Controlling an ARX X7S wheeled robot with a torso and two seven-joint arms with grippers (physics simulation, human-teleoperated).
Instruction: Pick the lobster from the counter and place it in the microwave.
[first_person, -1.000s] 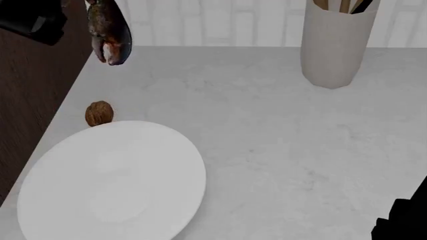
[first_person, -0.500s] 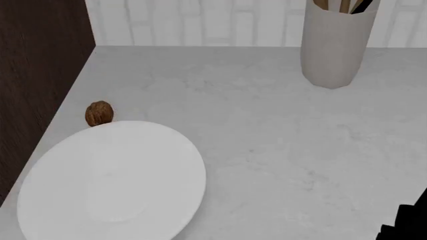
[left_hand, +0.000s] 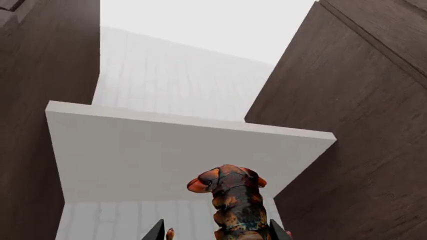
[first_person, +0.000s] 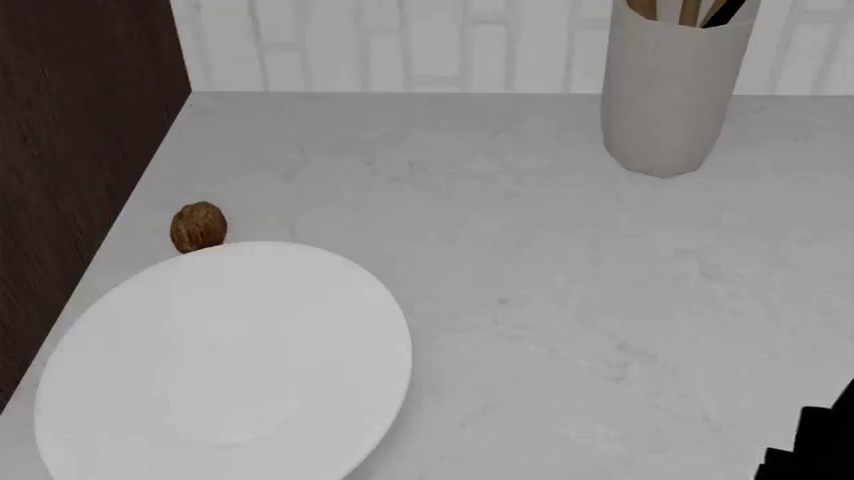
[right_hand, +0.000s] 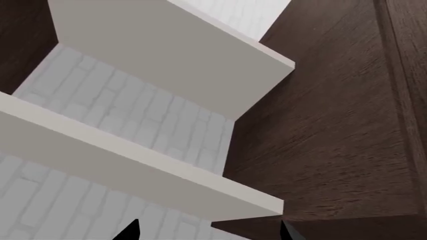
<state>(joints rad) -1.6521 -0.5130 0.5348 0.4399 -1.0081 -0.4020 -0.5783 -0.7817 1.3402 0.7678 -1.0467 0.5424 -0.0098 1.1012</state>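
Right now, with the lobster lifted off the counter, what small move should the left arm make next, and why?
Probably carry on toward the microwave, tool kept closed. The lobster sits between the left tool's fingers, facing a white shelf; no microwave shows in any view.

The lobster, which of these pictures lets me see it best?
The left wrist view: the lobster sits between the left gripper fingertips, its reddish tail pointing toward a white shelf. The head view shows counter, plate and walnut; the right wrist view shows shelves and wood, no lobster.
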